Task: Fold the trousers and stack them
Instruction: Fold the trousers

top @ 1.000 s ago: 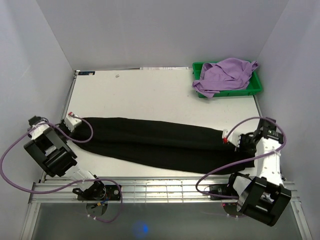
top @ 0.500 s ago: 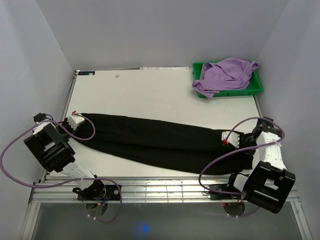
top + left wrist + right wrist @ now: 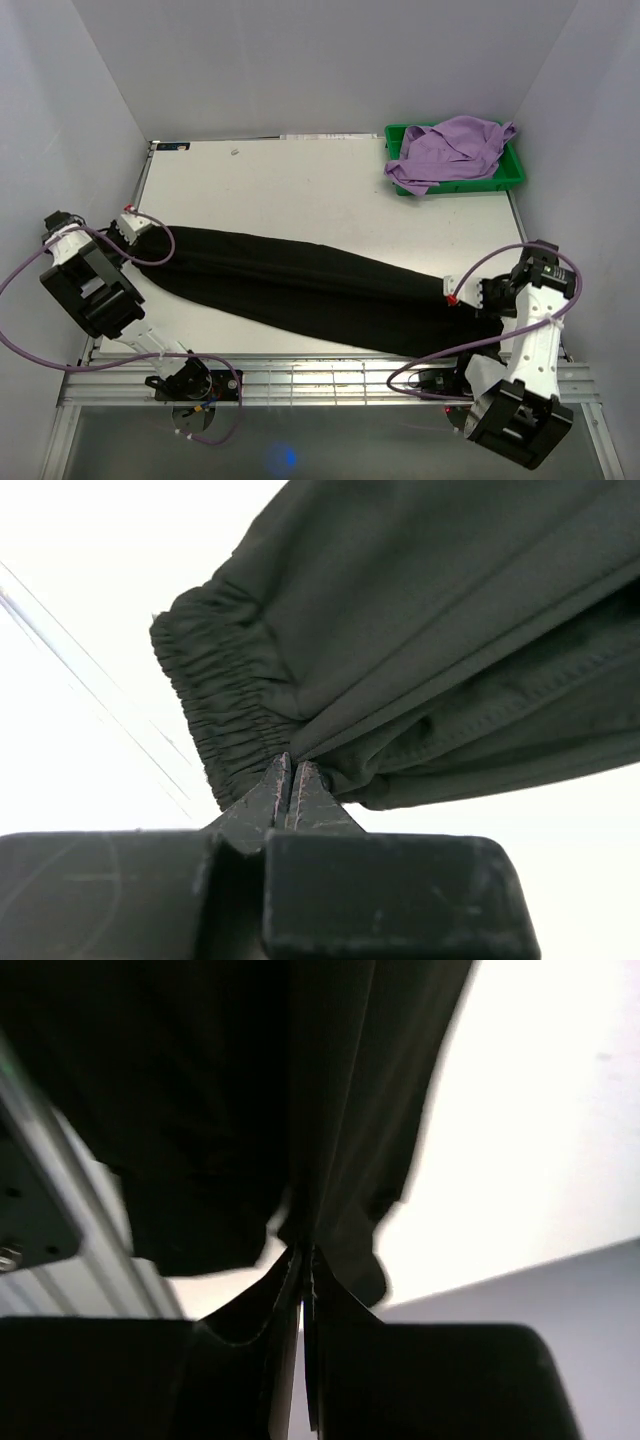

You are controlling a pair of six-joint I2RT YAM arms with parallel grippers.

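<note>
Near edge: 1 aluminium rail [image 3: 330, 378] across the front of the table, carrying 2 arm bases.
Arms: 2, black and white, each trailed by 1 purple cable [image 3: 15, 290].
Left gripper [image 3: 290, 770]: fingers pressed together with no gap, pinching the gathered elastic end of the trousers [image 3: 300, 285] at the table's left edge.
Right gripper [image 3: 303, 1252]: fingers closed tight on black fabric at the opposite end, near the front right corner.
Trousers: 1 pair, plain black, drawn out in 1 long band slanting from far left to near right, spanning almost the whole table width; resting on the surface or lifted just off it, cannot tell.
Surface: 1 white matt table [image 3: 300, 190], bare behind the black band.
Tray: 1 green tray [image 3: 515, 172] at the far right corner, holding 1 lilac garment [image 3: 450, 150] heaped up and spilling over the near rim.
Room: 3 plain pale grey walls [image 3: 300, 60], closing in left, back and right.
Writing: 1 small dark tag [image 3: 172, 146] at the far left table corner, too small to read.
</note>
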